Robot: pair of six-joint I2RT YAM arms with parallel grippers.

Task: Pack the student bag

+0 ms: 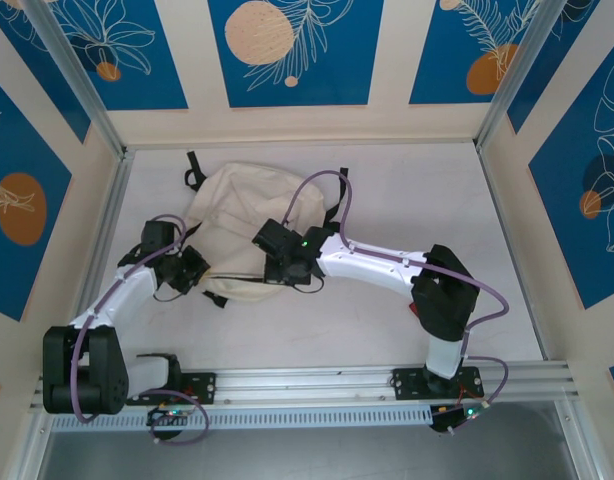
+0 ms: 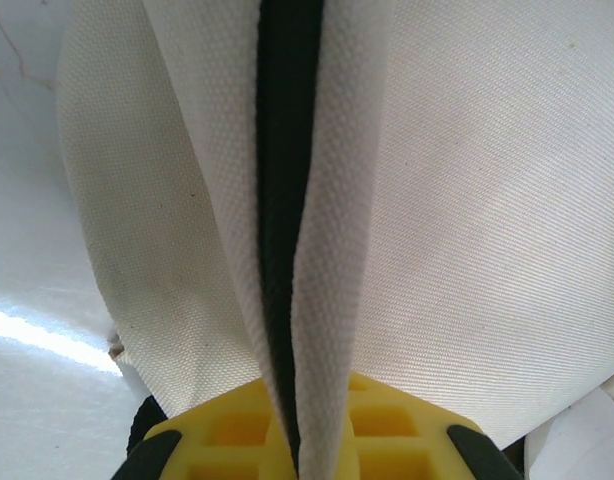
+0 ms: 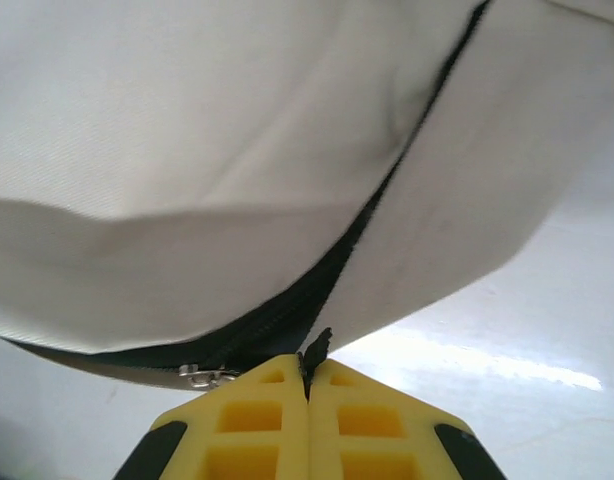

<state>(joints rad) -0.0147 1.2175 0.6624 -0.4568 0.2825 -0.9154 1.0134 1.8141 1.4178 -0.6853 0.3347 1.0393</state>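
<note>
The student bag (image 1: 242, 215), cream canvas with black straps, lies flat on the white table left of centre. At its near left edge, my left gripper (image 1: 192, 268) is shut on a fold of the bag's canvas (image 2: 337, 300). A black zipper line (image 2: 282, 200) runs up through that fold, and the yellow fingertips (image 2: 227, 430) pinch it on both sides. My right gripper (image 1: 279, 262) sits at the bag's near right edge. There its yellow fingers (image 3: 267, 410) are shut on a small black zipper pull tab (image 3: 317, 350). The metal slider (image 3: 202, 376) shows just left of the tab.
Black straps (image 1: 194, 170) stick out at the bag's far left corner. Wall panels and metal posts (image 1: 82, 75) close in the table on three sides. An aluminium rail (image 1: 307, 380) runs along the near edge. Bare white tabletop (image 1: 427, 200) lies right of the bag.
</note>
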